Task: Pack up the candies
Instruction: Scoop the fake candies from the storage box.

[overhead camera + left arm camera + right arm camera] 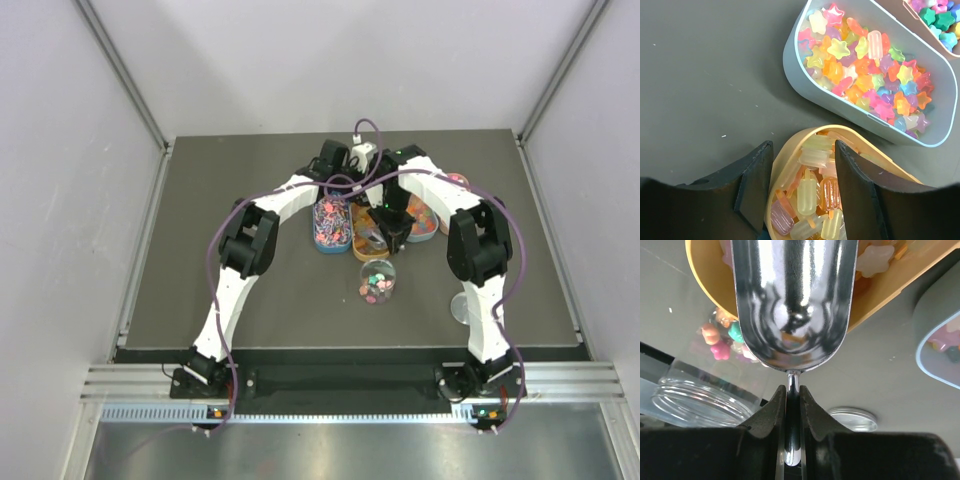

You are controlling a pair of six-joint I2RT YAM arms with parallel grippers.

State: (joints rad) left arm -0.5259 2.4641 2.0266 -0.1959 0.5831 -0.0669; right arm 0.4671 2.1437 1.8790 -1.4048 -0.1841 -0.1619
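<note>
Right gripper (792,395) is clamped on the scoop (792,305) handle, bowl over the orange tray (710,285); left gripper (804,146) hangs jaws-apart astride that tray's end. We'd call it early: few candies (722,336) in the jar (700,402), heaps left in the orange tray and blue tray (790,55).

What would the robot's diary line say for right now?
left claw: open around yellow tray end | right claw: shut on scoop handle | jar: upright, few candies inside

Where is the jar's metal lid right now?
In the top view, the lid lies flat on the table, right of the clear jar, beside the right arm.
</note>
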